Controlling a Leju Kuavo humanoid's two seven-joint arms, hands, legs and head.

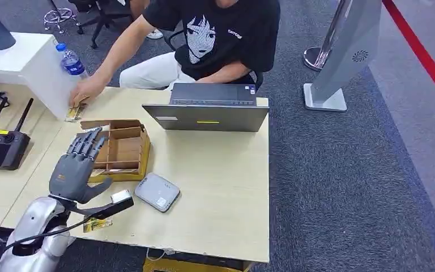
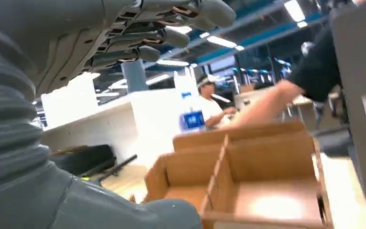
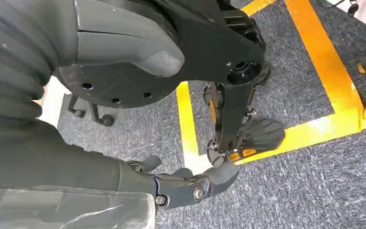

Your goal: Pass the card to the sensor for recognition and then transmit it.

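Note:
My left hand (image 1: 76, 167) hovers open over the near left corner of a compartmented cardboard box (image 1: 126, 150), its fingers stretched toward the far side and holding nothing. The left wrist view has those fingers (image 2: 162, 36) above the box (image 2: 262, 176). A flat grey sensor (image 1: 157, 192) lies on the table just right of the hand. A yellowish card (image 1: 75, 112) lies at the table's far left under a person's hand (image 1: 85, 90). Another small yellowish card-like piece (image 1: 97, 224) lies near the front edge, below my wrist. My right hand (image 3: 190, 183) hangs over the floor with nothing in it.
A grey laptop (image 1: 207, 110) stands at the far side of the wooden table (image 1: 221, 187), the seated person behind it. A water bottle (image 1: 71, 61) stands beside a white block at left. A black remote controller (image 1: 0, 147) lies on the left table.

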